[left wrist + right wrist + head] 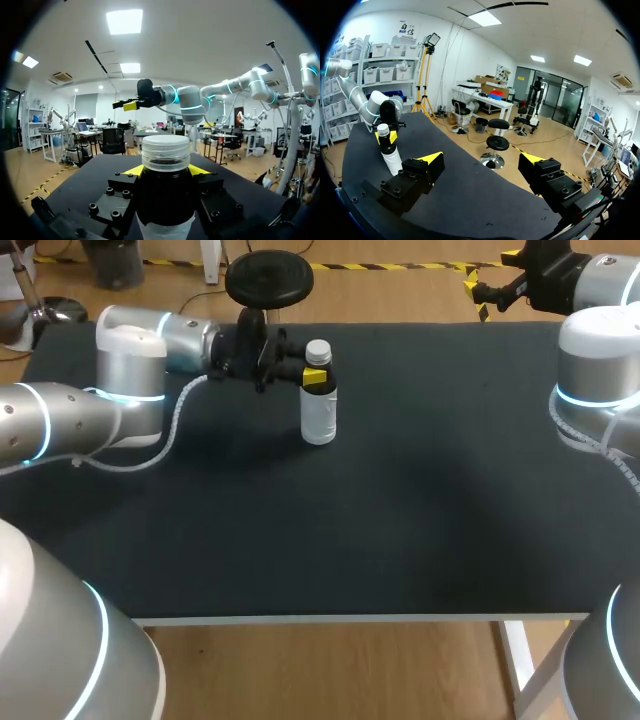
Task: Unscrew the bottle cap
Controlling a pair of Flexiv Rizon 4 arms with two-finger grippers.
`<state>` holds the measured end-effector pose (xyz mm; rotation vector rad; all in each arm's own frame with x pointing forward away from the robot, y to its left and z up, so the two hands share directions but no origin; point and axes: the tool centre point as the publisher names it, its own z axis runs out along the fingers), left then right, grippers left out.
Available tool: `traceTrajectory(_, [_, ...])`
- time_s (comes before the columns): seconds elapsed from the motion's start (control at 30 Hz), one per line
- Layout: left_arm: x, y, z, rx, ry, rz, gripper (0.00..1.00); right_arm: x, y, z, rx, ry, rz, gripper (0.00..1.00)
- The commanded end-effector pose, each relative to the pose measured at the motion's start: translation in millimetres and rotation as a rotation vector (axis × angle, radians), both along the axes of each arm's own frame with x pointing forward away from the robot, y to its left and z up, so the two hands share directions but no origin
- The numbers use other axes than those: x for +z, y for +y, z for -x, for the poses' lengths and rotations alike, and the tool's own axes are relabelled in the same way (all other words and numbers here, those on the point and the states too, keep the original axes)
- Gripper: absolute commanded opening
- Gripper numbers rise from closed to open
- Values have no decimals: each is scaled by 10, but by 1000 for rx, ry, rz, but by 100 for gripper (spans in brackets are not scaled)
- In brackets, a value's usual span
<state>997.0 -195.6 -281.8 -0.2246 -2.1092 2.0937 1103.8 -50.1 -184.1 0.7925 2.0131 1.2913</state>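
Table: We work over a flat black rectangular table (400, 520) with a pale front edge.
Bottle: A small round bottle (319, 410), white on its lower body and dark above, stands upright on the table. It is towards the far edge and a little left of the middle in the head view. Its base rests on the black surface.
Cap: A translucent white ribbed screw cap (165, 152) sits on the bottle's neck. It stands clear above our fingers, and nothing touches it.
Left arm: Our silver left arm (130, 365) comes in from the left and lies level along the far part of the table, with its wrist pointing at the bottle.
Left gripper: Our left gripper (316, 376) is closed around the bottle's dark upper part, just under the cap. One yellow fingertip (131, 170) presses on each side, so the fingers stand only as far apart as the bottle is wide.
Right arm: Our silver right arm (598, 350) comes in at the right side.
Right gripper: Our right gripper (482, 160) hangs near the table's far right corner, well apart from the bottle. Its yellow-tipped fingers are spread wide, with nothing between them.
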Motion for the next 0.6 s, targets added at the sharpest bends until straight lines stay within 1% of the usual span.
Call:
traceTrajectory(0.03, [3,1,-4,-2,0,-1,0,1,-2,-3,1,2,1,100])
traceTrajectory(0.4, [3,1,-4,-2,0,-1,0,1,-2,-3,1,2,1,100])
traceTrajectory(0.5, [3,1,-4,-2,0,-1,0,12,85,-1,92,9,-28,100])
traceTrajectory(0.6, [3,1,-4,-2,0,-1,0,5,172,17,153,17,-61,100])
